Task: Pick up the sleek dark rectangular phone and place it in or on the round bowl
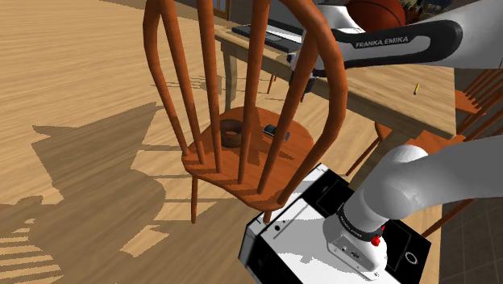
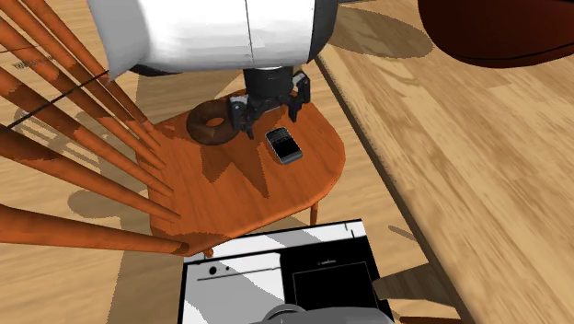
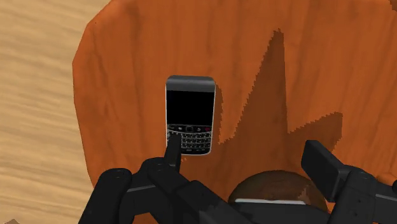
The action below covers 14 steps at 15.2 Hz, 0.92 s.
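— Wood floor (image 1: 81, 73) is seen all round. What is stood on it?
— A chair (image 1: 326, 60). Over its seat (image 2: 230, 193) the gripper (image 2: 271, 118) is hung, fingers spread wide. On the seat the bowl (image 2: 207, 129) and the phone (image 2: 284, 145) are laid.
— How should the phone be taken?
— It should be pinched across its narrow sides, straight down.
— And the bowl?
— Nothing is seen inside.

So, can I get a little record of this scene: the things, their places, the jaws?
chair seat: reddish wood
phone: dark, with keypad, flat on the chair seat
bowl: brown, round, on the same seat, apart from the phone
jaws: open, above the seat, holding nothing
phone in bowl: not yet
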### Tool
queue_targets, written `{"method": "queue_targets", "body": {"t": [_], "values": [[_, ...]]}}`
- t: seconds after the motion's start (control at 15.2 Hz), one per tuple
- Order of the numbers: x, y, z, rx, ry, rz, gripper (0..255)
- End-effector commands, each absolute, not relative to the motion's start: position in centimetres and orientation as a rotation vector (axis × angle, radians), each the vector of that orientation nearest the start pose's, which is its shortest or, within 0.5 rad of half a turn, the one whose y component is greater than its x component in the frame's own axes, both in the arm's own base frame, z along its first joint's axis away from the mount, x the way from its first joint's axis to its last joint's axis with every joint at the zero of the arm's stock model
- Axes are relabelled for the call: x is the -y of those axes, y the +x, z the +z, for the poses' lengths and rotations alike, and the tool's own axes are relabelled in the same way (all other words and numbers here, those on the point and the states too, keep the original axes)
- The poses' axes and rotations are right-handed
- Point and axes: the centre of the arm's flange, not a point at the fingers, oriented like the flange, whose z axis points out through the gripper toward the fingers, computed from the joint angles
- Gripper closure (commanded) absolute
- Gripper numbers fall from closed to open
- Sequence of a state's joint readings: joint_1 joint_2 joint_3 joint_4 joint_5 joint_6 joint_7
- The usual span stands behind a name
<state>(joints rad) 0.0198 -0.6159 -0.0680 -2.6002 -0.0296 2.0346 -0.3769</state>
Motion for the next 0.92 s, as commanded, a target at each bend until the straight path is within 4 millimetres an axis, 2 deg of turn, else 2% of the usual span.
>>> {"method": "queue_targets", "body": {"t": [0.0,0.33,0.86], "values": [[2.7,37.3,43.1,0.619,-3.092,-0.078,0],[4.0,40.0,37.4,0.781,-3.091,-0.065,0],[4.3,40.3,33.1,0.789,-3.091,-0.065,0]]}}
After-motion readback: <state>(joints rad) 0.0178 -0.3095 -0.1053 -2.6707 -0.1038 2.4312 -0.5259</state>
